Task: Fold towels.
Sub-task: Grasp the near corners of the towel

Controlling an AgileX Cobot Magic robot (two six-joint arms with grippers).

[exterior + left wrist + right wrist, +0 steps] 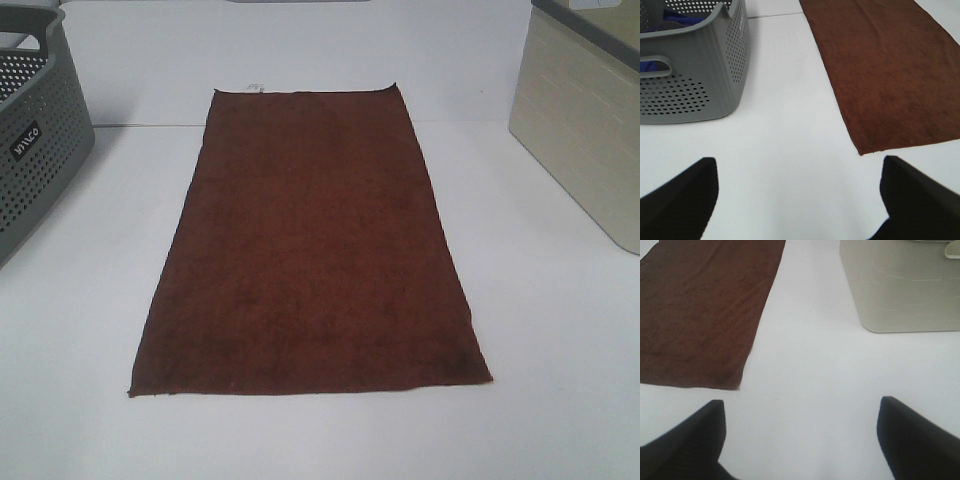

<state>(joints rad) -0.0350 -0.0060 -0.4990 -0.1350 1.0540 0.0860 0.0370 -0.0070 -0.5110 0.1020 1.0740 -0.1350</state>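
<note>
Basket [700,75] cut off, contents unclear to me. Towel [310,250] flat on desk [560,350]. Left claw [799,165] and right claw [801,402] spread wide, empty.

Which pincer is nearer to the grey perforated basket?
Left. The left pincer hangs open over the table, with the grey basket close ahead to one side; the right pincer is on the towel's other side, facing the beige bin.

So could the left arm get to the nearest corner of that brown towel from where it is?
Probably yes. The left gripper is open over bare table, and the near corner of the towel lies just ahead with nothing between them; the grey basket stands off to the side.
</note>
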